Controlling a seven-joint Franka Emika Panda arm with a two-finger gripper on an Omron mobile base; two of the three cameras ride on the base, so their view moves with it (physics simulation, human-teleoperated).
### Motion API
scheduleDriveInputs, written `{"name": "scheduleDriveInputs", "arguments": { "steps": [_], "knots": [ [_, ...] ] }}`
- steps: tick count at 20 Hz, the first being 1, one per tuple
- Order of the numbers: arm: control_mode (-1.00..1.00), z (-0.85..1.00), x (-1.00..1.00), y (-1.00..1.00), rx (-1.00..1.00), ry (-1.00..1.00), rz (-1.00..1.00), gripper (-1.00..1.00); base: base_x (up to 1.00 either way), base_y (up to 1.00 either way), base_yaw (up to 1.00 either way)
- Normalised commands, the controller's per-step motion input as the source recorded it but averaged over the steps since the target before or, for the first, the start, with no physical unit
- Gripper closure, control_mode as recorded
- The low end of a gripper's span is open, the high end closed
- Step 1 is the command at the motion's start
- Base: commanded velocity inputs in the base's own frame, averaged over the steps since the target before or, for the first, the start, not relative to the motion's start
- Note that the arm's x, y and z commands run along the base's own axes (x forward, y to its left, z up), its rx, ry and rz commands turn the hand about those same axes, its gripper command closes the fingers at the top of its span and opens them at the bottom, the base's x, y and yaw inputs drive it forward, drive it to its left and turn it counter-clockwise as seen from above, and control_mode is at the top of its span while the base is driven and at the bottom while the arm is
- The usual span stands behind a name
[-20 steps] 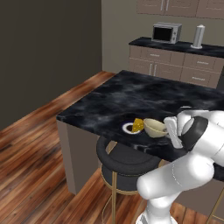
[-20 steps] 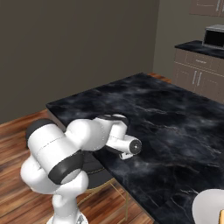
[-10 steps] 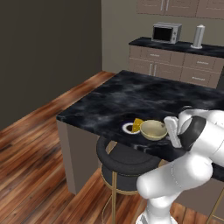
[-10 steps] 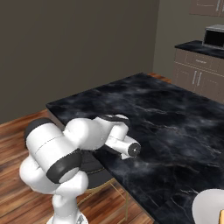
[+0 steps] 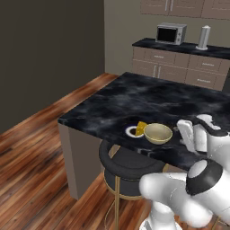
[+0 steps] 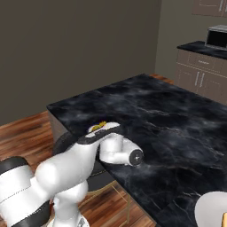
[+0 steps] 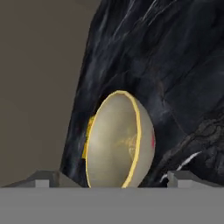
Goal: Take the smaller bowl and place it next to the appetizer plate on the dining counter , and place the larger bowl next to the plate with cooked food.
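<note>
The smaller bowl (image 5: 157,133), pale cream and glossy, stands upright on the dining counter (image 5: 134,101), close beside the appetizer plate (image 5: 131,131) with its yellow wedge (image 5: 141,128). My gripper (image 5: 180,134) hovers just right of the bowl, open and holding nothing. In the hand view the bowl (image 7: 118,140) lies ahead of the gripper (image 7: 113,178), whose tips stand wide apart at either side of it. A rim of the plate with cooked food (image 6: 212,212) shows at the counter's near right end. The larger bowl is out of view.
A round black stool (image 5: 130,164) with gold legs sits under the counter edge below the bowl. A microwave (image 5: 170,33) and a grey canister (image 5: 203,37) stand on the back wall counter. Wooden floor stretches to the left.
The jaws have opened and let go of the smaller bowl, which went from tilted in the grip to resting on the counter. The hand has drawn back slightly to the right.
</note>
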Motion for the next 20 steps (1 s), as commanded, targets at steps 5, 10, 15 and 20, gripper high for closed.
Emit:
{"name": "scheduleDriveInputs", "arguments": {
  "steps": [5, 10, 15, 20],
  "knots": [
    [-1.00, 0.85, -0.60, 0.01, -0.51, 0.56, 0.07, -1.00, 0.00, 0.00, 0.00],
    [-1.00, 0.82, -0.71, 0.09, -0.35, 0.57, 0.08, -1.00, 0.00, 0.00, 0.00],
    [-1.00, 0.18, -1.00, 0.03, -0.06, 0.12, 0.03, -1.00, 0.00, 0.00, 0.00],
    [-1.00, -0.01, -0.93, 0.34, -0.12, -0.11, 0.00, -1.00, 0.00, 0.00, 0.00]
  ]
}}
